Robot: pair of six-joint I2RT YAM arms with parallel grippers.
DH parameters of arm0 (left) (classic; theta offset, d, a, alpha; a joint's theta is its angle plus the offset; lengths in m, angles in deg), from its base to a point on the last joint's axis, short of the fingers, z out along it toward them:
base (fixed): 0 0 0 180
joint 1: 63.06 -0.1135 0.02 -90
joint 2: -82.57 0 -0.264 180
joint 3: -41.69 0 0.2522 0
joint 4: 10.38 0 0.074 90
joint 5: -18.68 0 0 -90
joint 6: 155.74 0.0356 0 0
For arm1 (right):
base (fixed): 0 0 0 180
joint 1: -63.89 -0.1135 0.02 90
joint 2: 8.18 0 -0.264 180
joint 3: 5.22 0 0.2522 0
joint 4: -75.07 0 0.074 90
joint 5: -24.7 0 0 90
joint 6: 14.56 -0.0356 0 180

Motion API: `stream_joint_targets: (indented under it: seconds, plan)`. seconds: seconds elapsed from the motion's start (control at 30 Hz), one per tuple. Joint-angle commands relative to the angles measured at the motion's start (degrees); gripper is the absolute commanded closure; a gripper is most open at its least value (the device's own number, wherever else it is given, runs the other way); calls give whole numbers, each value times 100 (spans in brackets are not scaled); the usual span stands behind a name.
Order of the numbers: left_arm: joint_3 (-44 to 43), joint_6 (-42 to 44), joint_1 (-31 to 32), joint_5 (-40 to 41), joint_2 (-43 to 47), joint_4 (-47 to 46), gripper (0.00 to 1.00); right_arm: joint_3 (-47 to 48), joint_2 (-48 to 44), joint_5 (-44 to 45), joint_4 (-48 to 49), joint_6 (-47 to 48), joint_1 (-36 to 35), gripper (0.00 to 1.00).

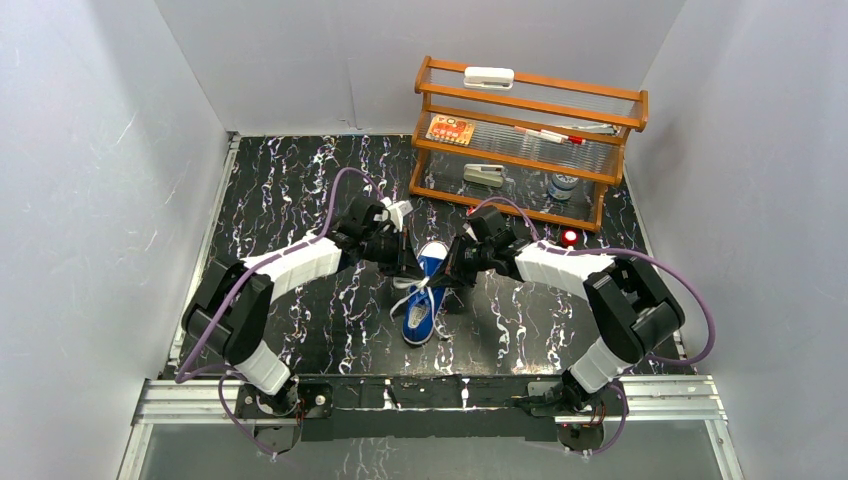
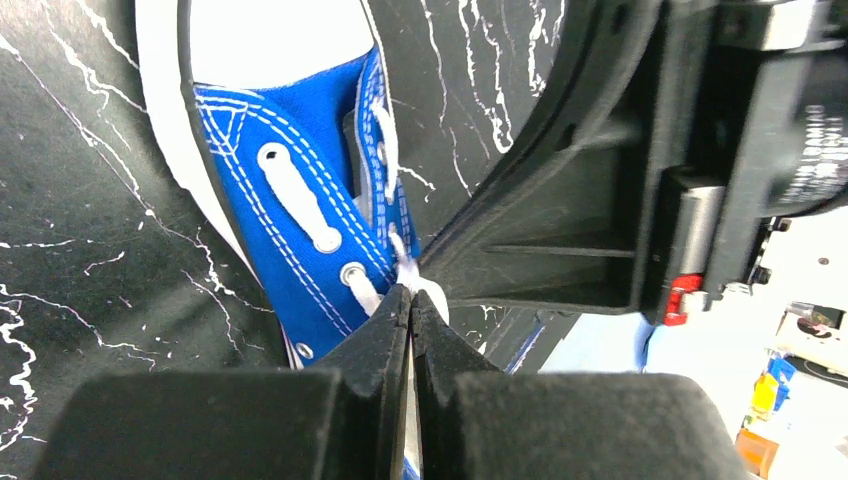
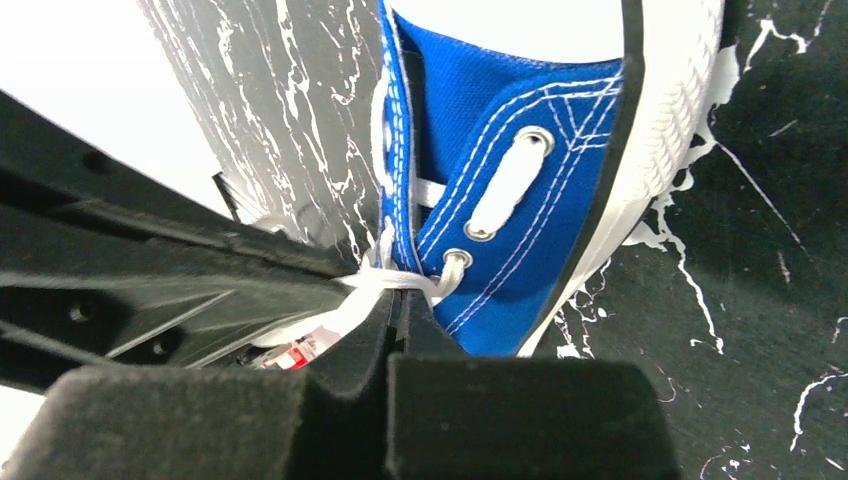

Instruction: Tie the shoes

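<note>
1. At 1 o'clock on the table, a wooden rack holds a white block, a card, pens and a bottle.
2. A red button sits just beside the rack.
3. The sneaker lies at the centre.
4. The left gripper and the right gripper, both at the centre, are each pinched tight on the laces, crowding each other's view.
</note>
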Motion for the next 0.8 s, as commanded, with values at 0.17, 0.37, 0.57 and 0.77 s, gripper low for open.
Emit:
stream_joint_targets:
  seconds: [0.17,0.37,0.57,0.77]
  plan:
    - [-267,-6,14,48,250,-157,100,176,102,67,-279,177,-29,100]
    - [-264,92,14,-152,135,-80,100,354,271,-44,-168,337,-25,100]
    - [-344,339,14,-360,-107,278,92,292,187,-122,-51,340,-27,100]
    - [-328,371,14,-358,-119,279,79,271,142,-188,-26,345,-62,100]
